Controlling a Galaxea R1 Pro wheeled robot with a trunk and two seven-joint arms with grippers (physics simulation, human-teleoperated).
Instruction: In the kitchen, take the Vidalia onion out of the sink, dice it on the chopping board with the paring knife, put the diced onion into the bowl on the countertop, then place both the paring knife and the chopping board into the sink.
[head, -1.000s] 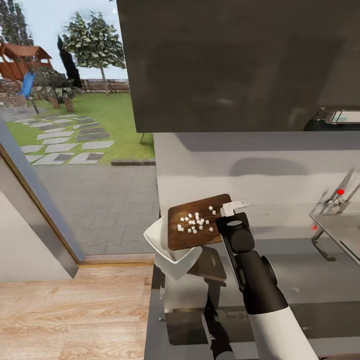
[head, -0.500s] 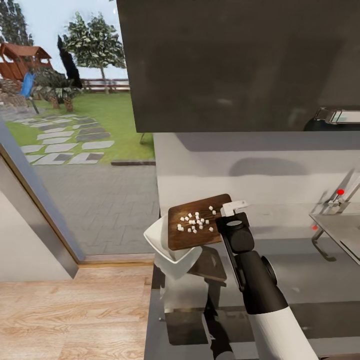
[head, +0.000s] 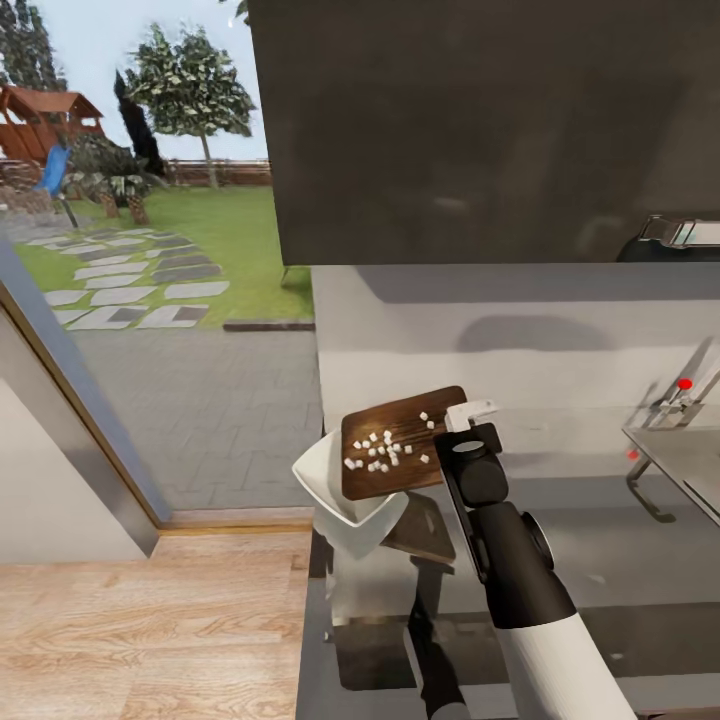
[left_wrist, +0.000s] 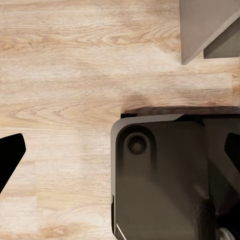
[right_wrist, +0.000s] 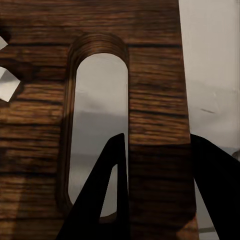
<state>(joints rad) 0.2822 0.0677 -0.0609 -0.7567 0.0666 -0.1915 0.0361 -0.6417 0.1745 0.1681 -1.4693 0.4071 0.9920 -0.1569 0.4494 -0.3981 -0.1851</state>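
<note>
Jaws of the right gripper (right_wrist: 152, 192) pinch the chopping board (head: 400, 443) beside its oval hole, tilting it left so the diced onion (head: 380, 452) can slide into the bowl (head: 330, 492) at the tabletop's (head: 600, 560) left end. Left gripper's (left_wrist: 120, 150) jaws are spread, holding nothing, above the floor.

The robot's right arm (head: 525, 590) in the head view: a glossy white cylindrical forearm shell gives way to a black, rounded wrist housing with a circular joint cap, topped by a small white bracket at the right hand (head: 468, 415). Seen from the right wrist camera, that hand's fingers (right_wrist: 210, 195) are plain matte-black, tapering wedges. The left wrist camera catches a dark grey rounded-corner base panel (left_wrist: 165, 175) with a round recessed fitting, and both black fingers (left_wrist: 10, 155) of the left hand.
</note>
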